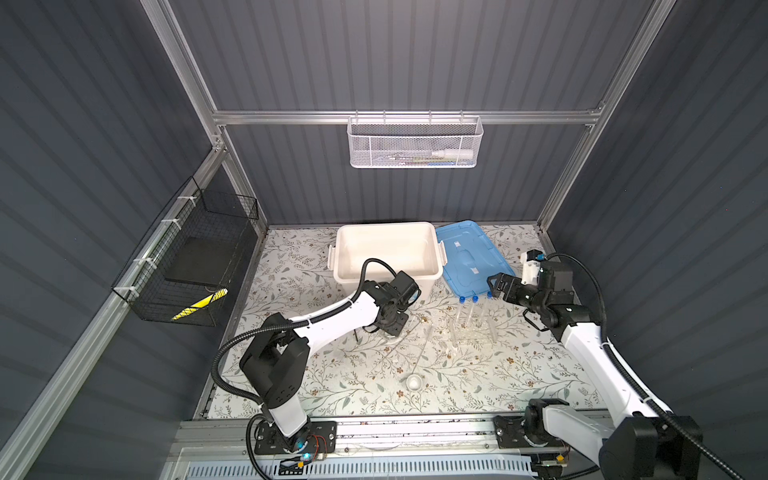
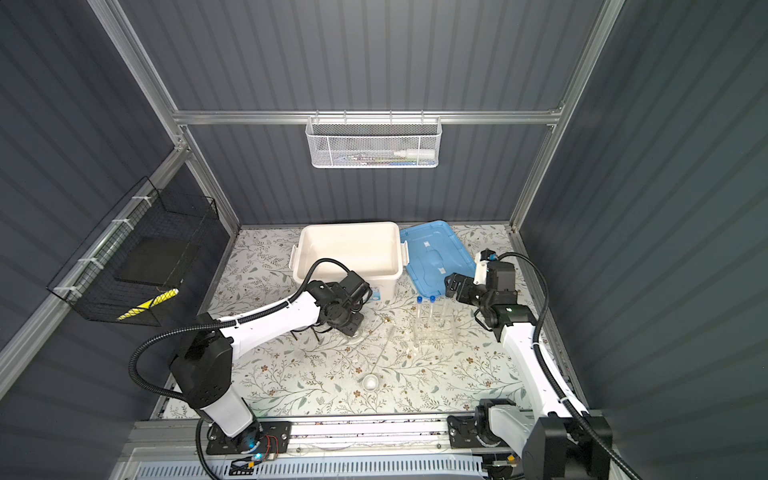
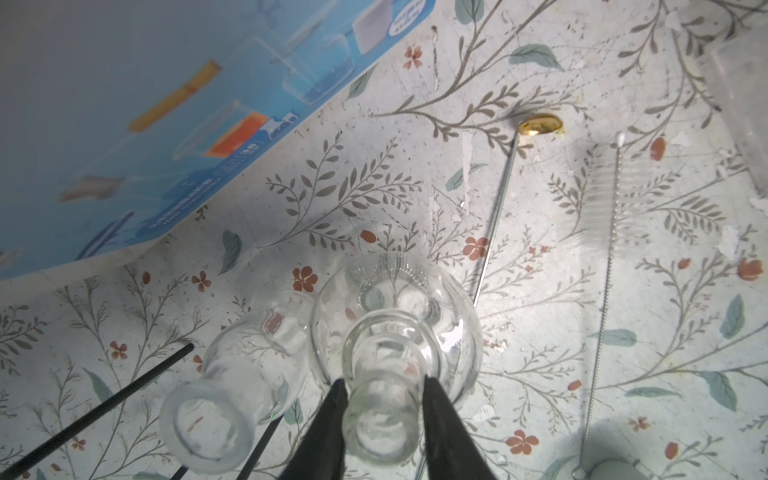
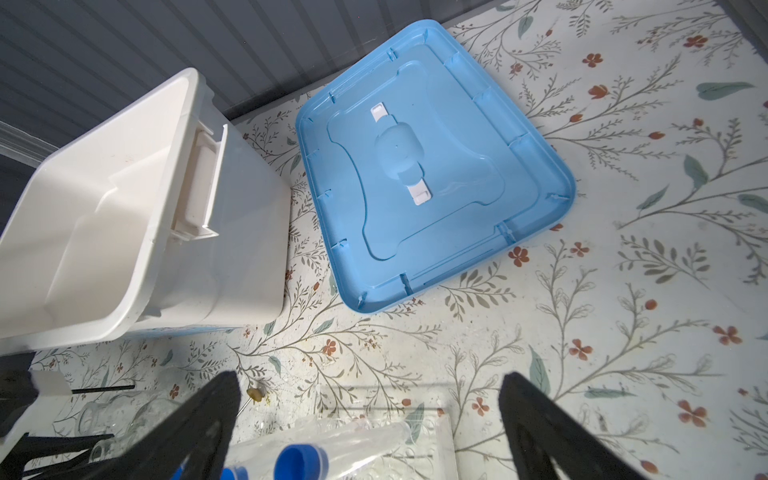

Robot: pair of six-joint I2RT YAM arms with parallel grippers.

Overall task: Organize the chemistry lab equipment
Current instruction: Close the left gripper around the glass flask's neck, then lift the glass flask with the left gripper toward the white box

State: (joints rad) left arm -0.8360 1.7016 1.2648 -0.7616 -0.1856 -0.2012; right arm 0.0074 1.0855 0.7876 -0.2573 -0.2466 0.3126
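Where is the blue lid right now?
In both top views the blue lid lies flat at the back right, beside the white box, just behind the right gripper.

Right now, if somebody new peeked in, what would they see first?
Probably the bright blue lid lying beside the open white box at the back. Next, the left tool pinching the neck of a clear flask, and the blue-capped tubes standing in front of that lid.
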